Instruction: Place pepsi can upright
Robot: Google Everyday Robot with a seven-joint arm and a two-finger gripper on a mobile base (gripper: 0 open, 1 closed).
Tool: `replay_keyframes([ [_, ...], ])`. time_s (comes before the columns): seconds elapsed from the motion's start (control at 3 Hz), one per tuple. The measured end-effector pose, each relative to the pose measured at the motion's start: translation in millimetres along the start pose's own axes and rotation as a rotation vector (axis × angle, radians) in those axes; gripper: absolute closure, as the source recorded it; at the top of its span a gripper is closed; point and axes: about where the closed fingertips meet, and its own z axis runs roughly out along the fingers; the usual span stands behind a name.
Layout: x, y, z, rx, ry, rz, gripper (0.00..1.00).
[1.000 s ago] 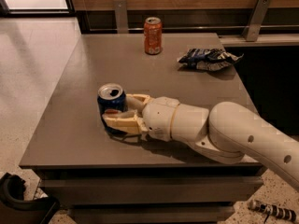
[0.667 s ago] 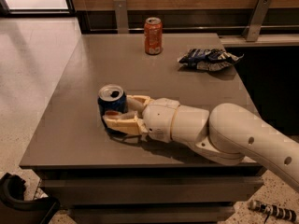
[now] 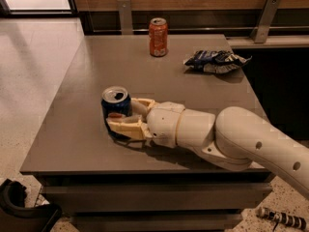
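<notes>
The pepsi can [image 3: 116, 106] is blue with a silver top and stands upright on the grey table [image 3: 72, 129], left of its middle near the front. My gripper [image 3: 121, 115] reaches in from the right, low over the table. Its cream fingers [image 3: 126, 127] sit on either side of the can's lower half and are opening. One finger lies in front of the can and the other behind it, partly hidden. The white arm [image 3: 231, 139] stretches off to the lower right.
An orange soda can [image 3: 158, 36] stands upright at the table's back edge. A crumpled blue-and-white snack bag [image 3: 215, 62] lies at the back right. A wooden wall with metal brackets [image 3: 124, 13] runs behind the table. The table's front edge is close below the gripper.
</notes>
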Motion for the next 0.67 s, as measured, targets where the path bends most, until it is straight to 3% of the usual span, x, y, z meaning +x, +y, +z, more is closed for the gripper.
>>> replay_keyframes([
  [0.33,-0.2,0.5,0.4,-0.001,0.0,-0.001,0.09],
  [0.67,-0.7,1.5,1.4,-0.004,0.0,-0.002,0.0],
])
